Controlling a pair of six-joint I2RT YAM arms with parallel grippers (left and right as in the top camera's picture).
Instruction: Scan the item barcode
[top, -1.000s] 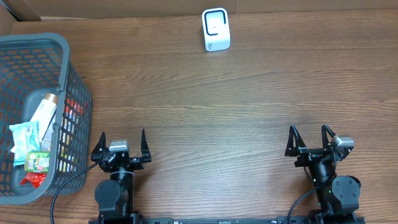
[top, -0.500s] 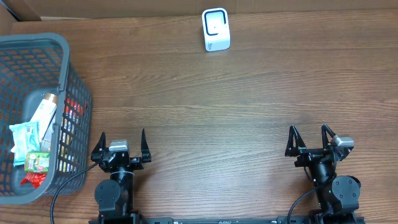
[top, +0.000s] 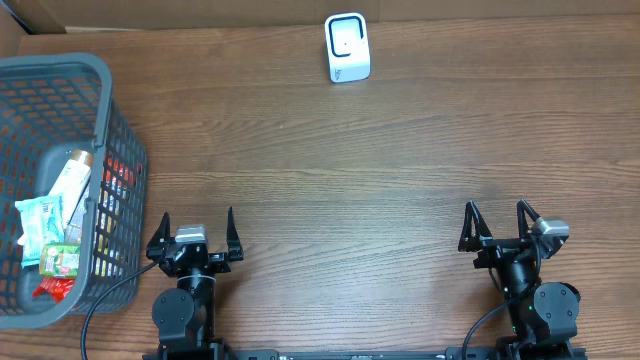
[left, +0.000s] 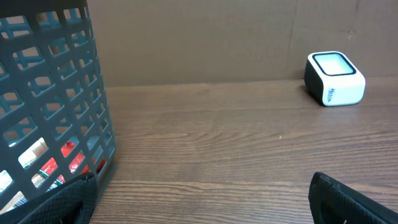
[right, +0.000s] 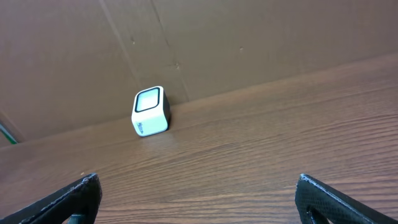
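Note:
A white barcode scanner (top: 347, 47) stands at the far edge of the wooden table; it also shows in the left wrist view (left: 334, 79) and the right wrist view (right: 151, 111). Several packaged items (top: 57, 222) lie inside the grey mesh basket (top: 107, 90) at the left, among them a tube, a pale green packet and red wrappers. My left gripper (top: 194, 230) rests open near the front edge, just right of the basket, with nothing between its fingers. My right gripper (top: 497, 223) rests open at the front right, also empty.
The basket wall (left: 56, 106) fills the left of the left wrist view, close to that gripper. A brown cardboard wall (right: 249, 37) runs along the table's far edge behind the scanner.

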